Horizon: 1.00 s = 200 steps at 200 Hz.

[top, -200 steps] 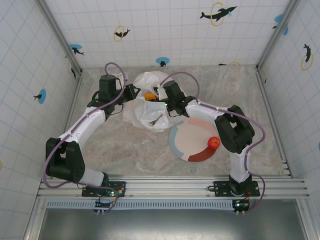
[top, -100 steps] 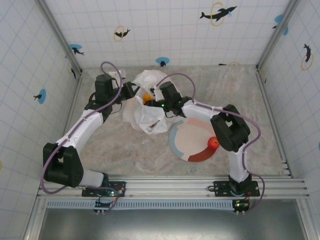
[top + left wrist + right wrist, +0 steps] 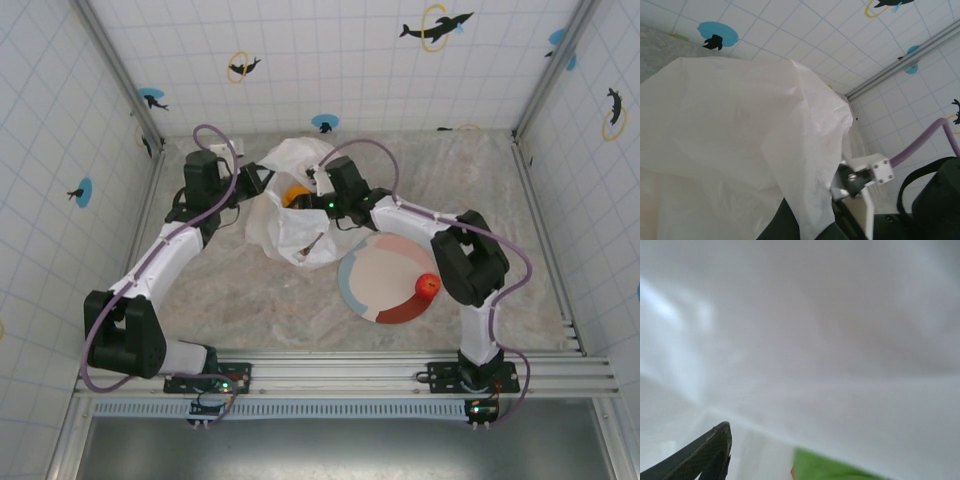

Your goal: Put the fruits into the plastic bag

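— Fruits first: where do we find them?
— We see a small round orange fruit (image 3: 295,196) sitting in the open mouth of the thin, wrinkly, translucent white plastic bag (image 3: 290,232), which lies at the far middle of the marbled beige table (image 3: 250,300). A small glossy red apple (image 3: 428,285) sits well apart from the bag, on the red band of the round pink, grey and red plate (image 3: 372,280). From the right wrist, a blurred green fruit (image 3: 832,469) shows at the bottom edge, under white film.
— Anything more inside the bag?
— We make out a brownish shape (image 3: 318,240) through the film on its plate side, but we cannot tell what it is.
— How do the grippers stand?
— The left gripper (image 3: 257,184) is at the bag's left rim; from its wrist the film rises like a tent from between its dark fingers (image 3: 780,227), so we read it as clamped on the plastic bag. The right gripper (image 3: 318,190) is at the mouth, just beside the orange fruit. Its own camera gives us one dark finger (image 3: 707,452) against blurred film; wide or narrow, we cannot tell.
— And around them?
— The plate lies just beside the bag's near right edge on the table, inside white tiled walls (image 3: 330,60).
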Tool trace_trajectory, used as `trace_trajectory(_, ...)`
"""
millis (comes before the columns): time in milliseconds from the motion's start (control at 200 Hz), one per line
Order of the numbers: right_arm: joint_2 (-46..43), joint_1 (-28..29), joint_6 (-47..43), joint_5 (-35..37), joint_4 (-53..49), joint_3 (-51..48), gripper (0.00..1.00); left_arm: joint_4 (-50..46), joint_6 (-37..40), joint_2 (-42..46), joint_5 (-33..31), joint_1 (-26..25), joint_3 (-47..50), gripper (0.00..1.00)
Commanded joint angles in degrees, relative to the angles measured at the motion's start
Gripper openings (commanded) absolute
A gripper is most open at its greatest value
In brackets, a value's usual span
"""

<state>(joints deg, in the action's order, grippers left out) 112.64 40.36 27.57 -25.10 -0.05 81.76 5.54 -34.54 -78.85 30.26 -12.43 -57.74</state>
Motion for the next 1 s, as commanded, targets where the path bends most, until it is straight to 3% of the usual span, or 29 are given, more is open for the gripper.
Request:
trace_trajectory(0,-4.82,-0.80,-1.36,1.17,-0.34,-2.38,0.77,0.76,-0.26,1.30,-1.63,0.60,0.20,0.00)
trace_trajectory(425,-9.78,-0.32,-6.09,2.60,-4.93,-7.72,0.69,-0.77,0.05,-0.15,-2.04,0.91,-0.39,0.00)
trace_trajectory(701,-18.24,-2.54,-9.35,2.60,-5.40,-12.55,0.70,-1.34,-0.20,-1.91,-0.49,0.93,-1.00,0.00)
trace_trajectory(766,-20.96,-3.42,-9.97,6.46,-4.51,-14.62,0.70,-0.98,-0.35,-2.23,0.01,0.91,-0.86,0.00)
trace_trajectory(996,-30.99,-7.62,-10.85,8.45,0.76,-22.49,0.70,-0.88,-0.58,-3.15,0.24,0.91,-0.74,0.00)
